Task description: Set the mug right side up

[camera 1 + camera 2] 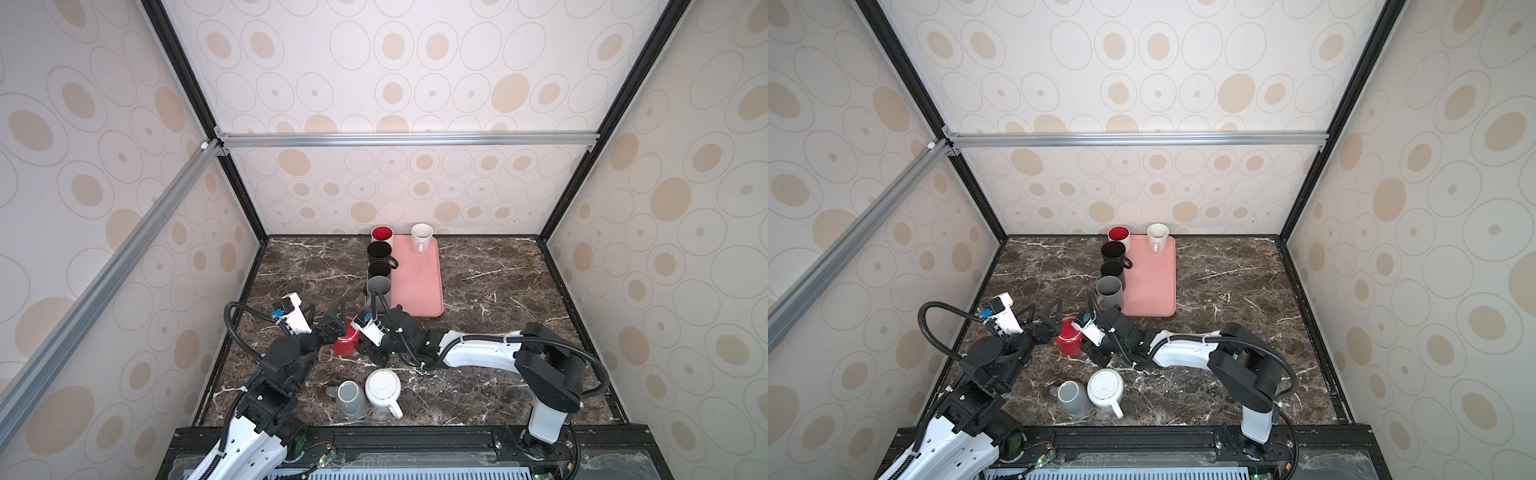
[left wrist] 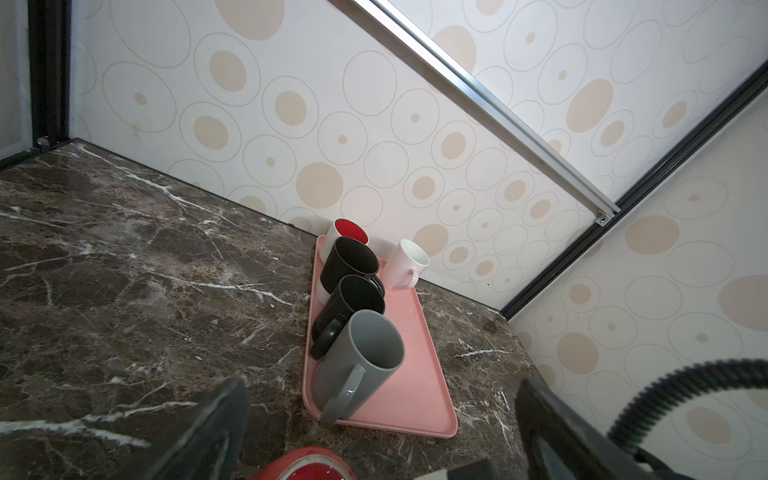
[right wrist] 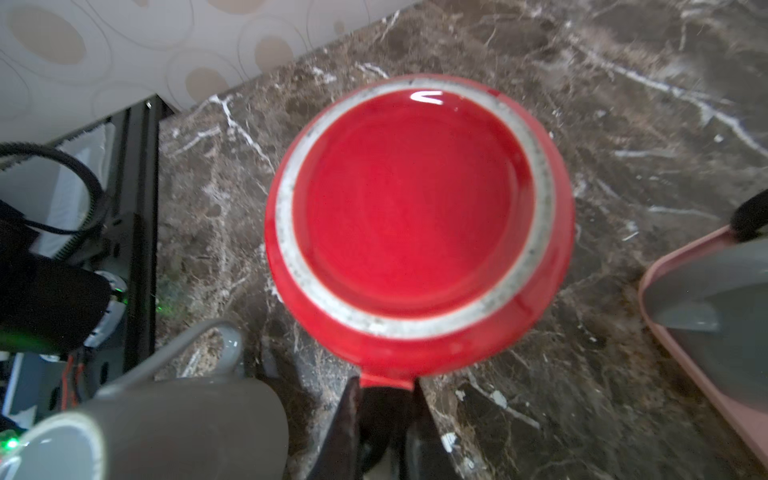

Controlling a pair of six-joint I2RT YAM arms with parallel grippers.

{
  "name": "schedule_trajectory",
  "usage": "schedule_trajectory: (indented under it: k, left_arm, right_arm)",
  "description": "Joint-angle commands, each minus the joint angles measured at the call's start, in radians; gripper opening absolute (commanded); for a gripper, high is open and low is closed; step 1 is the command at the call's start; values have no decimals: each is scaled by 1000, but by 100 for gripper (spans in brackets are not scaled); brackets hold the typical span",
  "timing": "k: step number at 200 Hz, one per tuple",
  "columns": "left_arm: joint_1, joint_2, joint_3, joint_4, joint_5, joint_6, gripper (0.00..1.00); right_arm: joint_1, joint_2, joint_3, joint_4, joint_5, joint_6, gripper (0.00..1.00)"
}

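A dark marble worktop [image 1: 498, 291] fills an enclosure with dotted walls. A pink tray [image 1: 419, 282] lies at the back and carries five upright mugs, four of them in a row along one edge.

Two robot arms meet in front of the tray. Between them is the red mug [image 3: 415, 208], base up and mouth down, tilted and lifted off the worktop.

The right gripper [image 3: 386, 395] is clamped on the mug's handle (only a stub of red shows between the fingers). The left gripper [image 1: 328, 316] has its jaws wide apart and holds nothing. It sits close against the red mug's other side.

Near the front edge, a white mug [image 1: 383, 388] and a grey mug [image 1: 351, 399] stand just beside each other, also base up.

Risks from here:
- A pinch on a glazed handle alone may let the heavy body swing or slip as it is rolled over.
- The space is tight, so a turning mug could strike the left gripper, the front mugs or the tray's nearest mug.
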Motion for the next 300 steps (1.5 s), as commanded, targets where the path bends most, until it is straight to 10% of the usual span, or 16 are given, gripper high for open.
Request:
schedule_trajectory:
  k: [1,157,300]
  left_arm:
    - [3,-3,5,71,49,8,99]
    - [2,504,-30,898,609,-243,85]
    - [-149,851,105,1448,755,-423,62]
  right_arm:
    - [-5,-109,-32,129,13,29,0]
    - [-399,-685,-474,441,-54,479,0]
    - [-429,-626,-380,895,-237,869,0]
